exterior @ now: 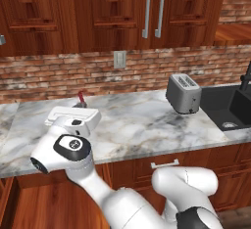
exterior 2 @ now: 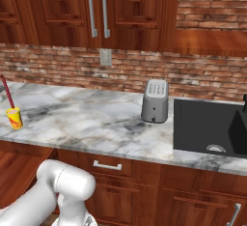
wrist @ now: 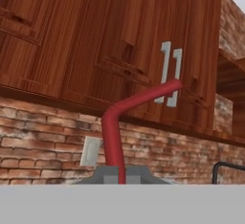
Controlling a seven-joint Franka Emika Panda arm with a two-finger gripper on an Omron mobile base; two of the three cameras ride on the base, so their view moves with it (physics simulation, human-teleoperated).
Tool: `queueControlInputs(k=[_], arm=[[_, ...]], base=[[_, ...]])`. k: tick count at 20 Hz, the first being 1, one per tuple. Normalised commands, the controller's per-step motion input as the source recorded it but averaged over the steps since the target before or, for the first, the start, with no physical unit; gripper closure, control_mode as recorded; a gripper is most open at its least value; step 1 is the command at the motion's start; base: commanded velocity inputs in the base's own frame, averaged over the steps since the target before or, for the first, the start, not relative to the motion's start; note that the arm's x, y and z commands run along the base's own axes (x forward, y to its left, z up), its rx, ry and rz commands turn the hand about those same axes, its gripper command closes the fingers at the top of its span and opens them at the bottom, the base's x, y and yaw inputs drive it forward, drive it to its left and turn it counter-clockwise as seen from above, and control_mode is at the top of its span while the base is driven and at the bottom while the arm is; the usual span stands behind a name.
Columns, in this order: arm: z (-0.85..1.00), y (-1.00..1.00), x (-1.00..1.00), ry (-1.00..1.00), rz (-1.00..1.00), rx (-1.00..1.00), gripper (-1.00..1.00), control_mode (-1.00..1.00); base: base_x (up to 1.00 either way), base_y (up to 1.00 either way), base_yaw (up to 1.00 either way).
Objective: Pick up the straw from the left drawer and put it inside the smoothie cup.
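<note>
My gripper [wrist: 119,174] pinches the straw [wrist: 113,137] upright, bent end topmost; smoothie cup [exterior 2: 15,118] sits directly below, near counter's [exterior 2: 96,119] front-left edge.

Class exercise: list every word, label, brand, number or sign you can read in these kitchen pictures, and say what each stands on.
No readable text anywhere.
Small yellow smoothie cup: a red mark on its side, too small to read.
Silver toaster: no brand or label shows.
</note>
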Motion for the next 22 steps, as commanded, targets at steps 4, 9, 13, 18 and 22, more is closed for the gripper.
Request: queueControlInputs(k=[4, 9, 13, 18, 22], arm=[[0.00, 0.14, 0.31, 0.00, 0.00, 0.00, 1.00, -1.00], [-0.01, 0.16, 0.16, 0.00, 0.00, 0.00, 1.00, -1.00], [-0.03, 0.09, 0.05, 0.00, 0.00, 0.00, 1.00, -1.00], [-0.11, 0.08, 0.00, 0.00, 0.00, 0.00, 1.00, -1.00], [-0.14, 0.03, 0.04, 0.00, 0.00, 0.00, 1.00, -1.00]], base=[[0.00, 0.00, 0.00], [0.00, 0.00, 0.00], [0.00, 0.00, 0.00], [0.00, 0.00, 0.00], [0.00, 0.00, 0.00]])
